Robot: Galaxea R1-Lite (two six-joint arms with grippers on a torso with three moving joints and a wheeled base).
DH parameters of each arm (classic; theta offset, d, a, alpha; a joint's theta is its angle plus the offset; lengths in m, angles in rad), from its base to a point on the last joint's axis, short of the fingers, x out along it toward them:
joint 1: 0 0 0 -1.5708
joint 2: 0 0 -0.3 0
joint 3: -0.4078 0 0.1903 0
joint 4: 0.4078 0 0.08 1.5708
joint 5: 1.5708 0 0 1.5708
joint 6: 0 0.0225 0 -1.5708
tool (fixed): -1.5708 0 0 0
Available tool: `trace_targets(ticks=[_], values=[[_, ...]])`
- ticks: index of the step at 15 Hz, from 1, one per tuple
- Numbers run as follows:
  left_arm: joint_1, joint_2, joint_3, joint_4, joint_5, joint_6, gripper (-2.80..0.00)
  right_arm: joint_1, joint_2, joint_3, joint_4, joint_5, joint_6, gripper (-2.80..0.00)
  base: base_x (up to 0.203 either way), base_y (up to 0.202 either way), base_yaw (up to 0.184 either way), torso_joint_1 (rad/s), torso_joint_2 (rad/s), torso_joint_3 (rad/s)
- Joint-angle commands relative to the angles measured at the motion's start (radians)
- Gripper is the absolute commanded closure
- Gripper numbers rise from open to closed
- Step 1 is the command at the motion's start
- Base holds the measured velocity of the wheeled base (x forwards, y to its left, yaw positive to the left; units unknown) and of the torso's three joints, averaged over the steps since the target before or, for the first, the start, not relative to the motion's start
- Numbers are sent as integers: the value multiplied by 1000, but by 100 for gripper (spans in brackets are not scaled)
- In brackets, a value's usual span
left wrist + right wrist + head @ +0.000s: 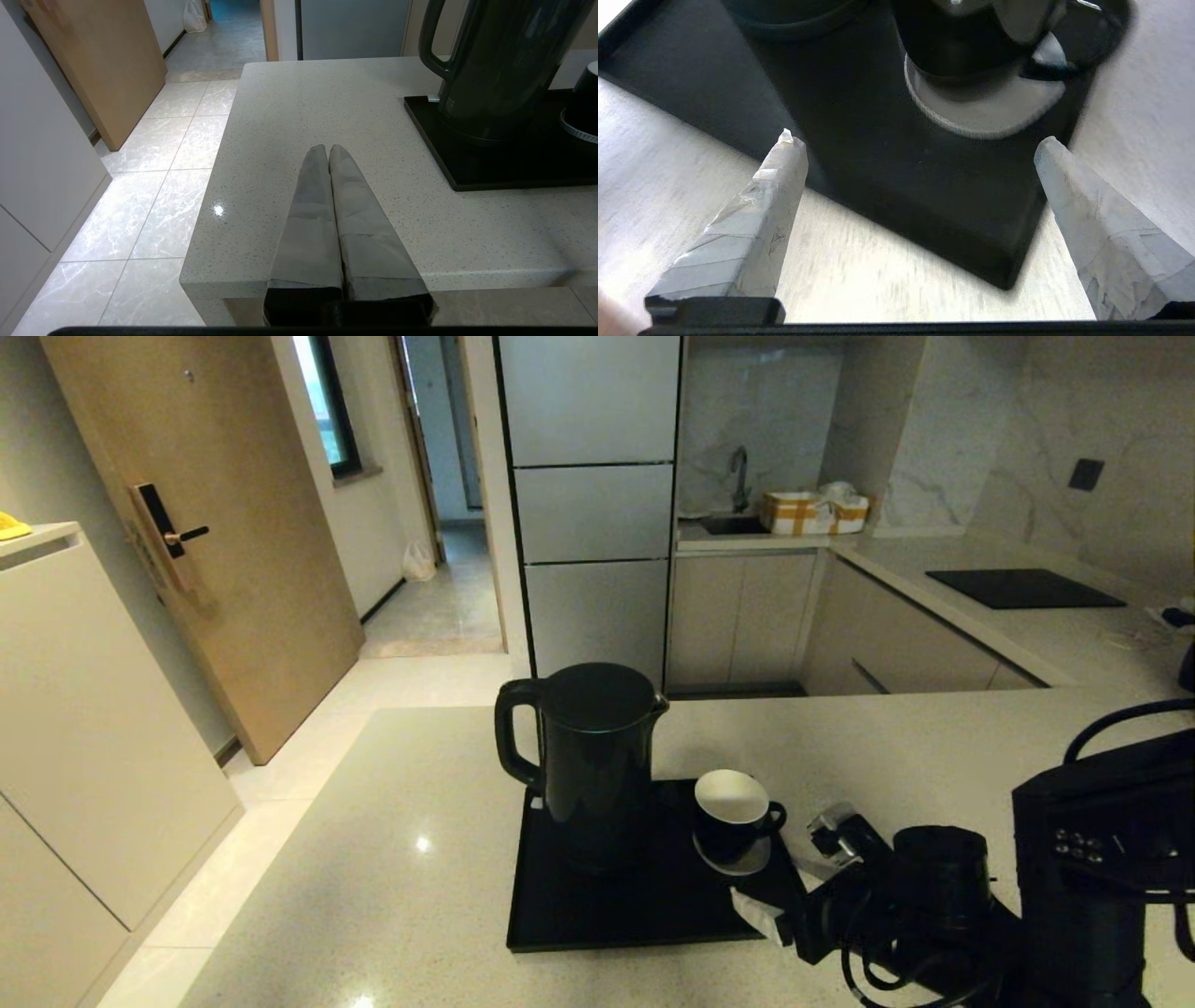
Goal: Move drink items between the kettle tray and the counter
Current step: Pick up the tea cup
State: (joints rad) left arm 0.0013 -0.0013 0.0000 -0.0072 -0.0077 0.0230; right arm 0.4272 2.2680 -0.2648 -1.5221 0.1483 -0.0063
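The tall black kettle (597, 756) stands on the rear left of the black tray (635, 905). The black cup with its white inside (733, 817) sits on a white saucer (747, 866) at the tray's right side. My right gripper (789, 866) is open, low at the tray's front right corner, just short of the cup (952, 46) and saucer (985, 112), with nothing between its fingers (780, 186). My left gripper (328, 149) is shut and empty over the beige counter (327, 102), left of the tray (490, 172) and kettle (504, 60).
The counter's left edge (205, 196) drops to a tiled floor (154, 186). A black cooktop panel (1022, 586) lies on the far right worktop. A yellow and white box (812, 511) sits by the sink at the back.
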Motion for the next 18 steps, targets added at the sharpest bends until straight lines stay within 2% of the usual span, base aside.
trace_targets(ticks=[1,10,18], values=[[0,1,0,0,2,0,0,7,68,-46,-8,-15,1,-280,0,0,0,0,0,0],[0,1,0,0,2,0,0,5,118,-204,-8,-74,6,-280,0,0,0,0,0,0],[0,1,0,0,0,0,0,5,134,-228,-8,-101,2,-280,0,0,0,0,0,0]])
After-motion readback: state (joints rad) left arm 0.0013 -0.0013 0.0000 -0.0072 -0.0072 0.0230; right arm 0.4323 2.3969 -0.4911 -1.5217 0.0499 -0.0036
